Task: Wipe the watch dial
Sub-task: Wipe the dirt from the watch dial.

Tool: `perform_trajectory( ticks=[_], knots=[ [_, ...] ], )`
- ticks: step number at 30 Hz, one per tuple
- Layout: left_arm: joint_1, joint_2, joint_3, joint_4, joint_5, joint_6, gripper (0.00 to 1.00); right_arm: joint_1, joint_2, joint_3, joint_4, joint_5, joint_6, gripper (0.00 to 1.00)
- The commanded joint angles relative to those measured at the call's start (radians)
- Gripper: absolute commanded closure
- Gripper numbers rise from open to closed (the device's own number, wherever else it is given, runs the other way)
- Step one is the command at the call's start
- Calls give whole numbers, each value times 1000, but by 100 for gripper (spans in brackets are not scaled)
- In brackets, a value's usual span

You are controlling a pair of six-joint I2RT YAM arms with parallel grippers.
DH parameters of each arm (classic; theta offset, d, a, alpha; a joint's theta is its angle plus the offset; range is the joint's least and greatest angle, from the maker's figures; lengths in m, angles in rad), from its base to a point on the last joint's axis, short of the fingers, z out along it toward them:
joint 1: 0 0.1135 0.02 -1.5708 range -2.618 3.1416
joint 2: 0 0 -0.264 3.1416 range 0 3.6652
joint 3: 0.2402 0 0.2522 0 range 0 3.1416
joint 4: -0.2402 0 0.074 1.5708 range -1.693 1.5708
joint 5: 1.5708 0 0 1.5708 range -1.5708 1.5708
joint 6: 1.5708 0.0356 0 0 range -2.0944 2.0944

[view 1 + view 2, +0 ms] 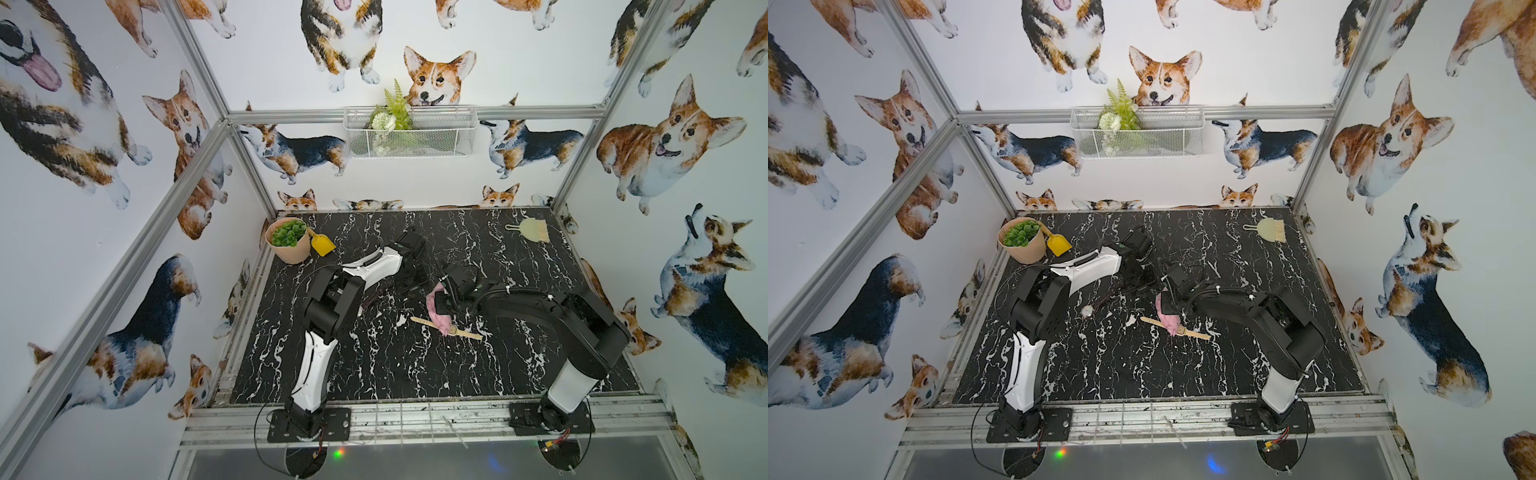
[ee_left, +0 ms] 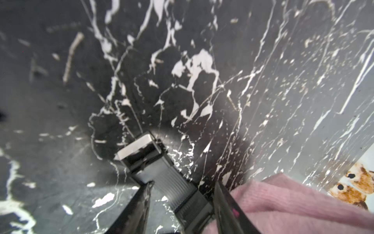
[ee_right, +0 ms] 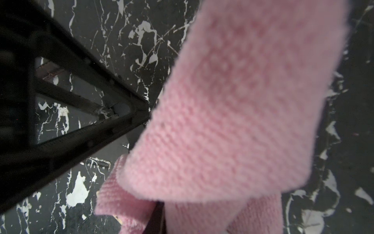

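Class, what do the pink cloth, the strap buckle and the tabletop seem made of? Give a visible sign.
Pink cloth: fuzzy ribbed fabric, likely microfibre. Buckle: probably polished metal, bright glint. Tabletop: black marble look, white veins; stone or print unclear.

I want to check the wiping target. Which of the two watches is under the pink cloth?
The tan-strap watch: the cloth covers its middle. The dark-strap watch lies bare, away from the cloth.
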Motion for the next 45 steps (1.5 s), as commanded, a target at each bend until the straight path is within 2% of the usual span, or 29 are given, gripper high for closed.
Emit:
perform_trajectory(
  ticks=[1,10,24,30,37,40,45],
  knots=[
    [-3,7,23,34,16,-27,47,9,21,4,-122,-20,-13,81],
    [-6,-2,34,10,24,-44,48,10,24,13,-127,-17,-7,81],
    [-6,69,-15,-17,-54,-22,50,11,11,4,-156,9,9,82],
    [2,80,-63,-45,-94,-40,51,41,-13,28,-296,154,-23,86],
    [3,120,-12,-164,-159,6,52,53,-52,24,-427,323,-45,87],
    [3,123,-16,-158,-156,8,52,47,-94,10,-408,292,-61,86],
    [3,122,-10,-139,-133,-5,52,46,-182,-10,-241,107,-94,86]
  ],
)
